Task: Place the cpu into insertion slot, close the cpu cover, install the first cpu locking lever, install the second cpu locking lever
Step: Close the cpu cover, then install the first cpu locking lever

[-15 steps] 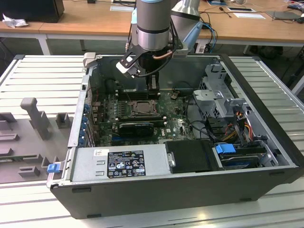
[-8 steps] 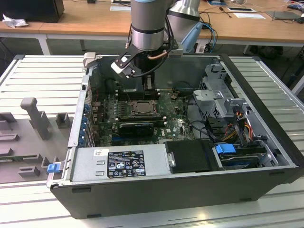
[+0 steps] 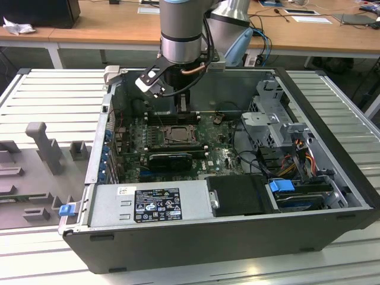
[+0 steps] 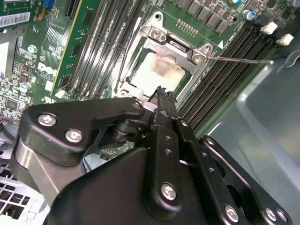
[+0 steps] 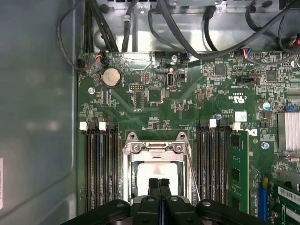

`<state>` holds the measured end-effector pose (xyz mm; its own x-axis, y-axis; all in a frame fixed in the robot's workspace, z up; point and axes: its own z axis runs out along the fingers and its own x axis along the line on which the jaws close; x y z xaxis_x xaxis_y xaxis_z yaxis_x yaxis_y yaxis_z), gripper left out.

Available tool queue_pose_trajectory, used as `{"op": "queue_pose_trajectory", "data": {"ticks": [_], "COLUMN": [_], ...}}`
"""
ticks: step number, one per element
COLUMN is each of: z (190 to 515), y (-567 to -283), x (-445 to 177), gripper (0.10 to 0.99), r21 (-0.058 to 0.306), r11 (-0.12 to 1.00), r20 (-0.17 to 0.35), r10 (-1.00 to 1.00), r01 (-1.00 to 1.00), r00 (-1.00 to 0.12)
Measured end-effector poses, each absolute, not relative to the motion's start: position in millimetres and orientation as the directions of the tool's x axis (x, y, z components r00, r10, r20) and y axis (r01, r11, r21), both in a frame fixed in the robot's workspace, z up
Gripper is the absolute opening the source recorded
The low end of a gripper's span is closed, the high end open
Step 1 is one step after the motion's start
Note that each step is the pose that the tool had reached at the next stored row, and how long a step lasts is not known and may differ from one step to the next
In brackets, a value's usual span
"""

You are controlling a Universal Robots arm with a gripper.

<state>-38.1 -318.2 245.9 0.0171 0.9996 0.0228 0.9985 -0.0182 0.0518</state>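
**Gripper** point(image 5: 159, 183): fingers point(image 5: 153, 187) closed tip to tip with nothing between them, poised over one edge of the cover's window. Whether they touch the metal below cannot be told.

**Cpu** point(image 4: 157, 72): pale face seated in the slot point(image 3: 176, 135), mid-board point(image 5: 140, 93), between the two memory banks point(image 5: 101, 164).

**Cover** point(image 5: 152, 147): down over the cpu, its window framing it.

**Jutting lever** point(image 4: 239, 59): stands out from the cover's corner toward the case point(image 3: 237, 243) wall, apparently unlatched.

**Side lever** point(image 5: 192, 173): thin rod lying along the cover's edge.

**Handling, as judged:** the step in hand looks like lever work.
- Use the closed fingers as one blunt pusher.
- Bear on a lever or the cover, never on the cpu face.
- Stay off the memory banks.

**Views:**
- The second wrist view gives the jutting lever's full length.
- The first wrist view gives the fingertips squared over the window.
- The exterior view gives the arm point(image 3: 181, 29) reaching down into the case.
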Motion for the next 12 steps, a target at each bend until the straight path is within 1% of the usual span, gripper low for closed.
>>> {"op": "queue_pose_trajectory", "data": {"ticks": [3,12], "z": [246,270], "y": [-318,-318], "x": [-40,-40], "gripper": [0.106,0.106], "r21": [0.052,0.052], "r11": [-0.018,-0.018], "r20": [0.023,0.023], "r10": [1.000,1.000], "r01": [0.998,0.998], "r00": [0.017,0.017]}}
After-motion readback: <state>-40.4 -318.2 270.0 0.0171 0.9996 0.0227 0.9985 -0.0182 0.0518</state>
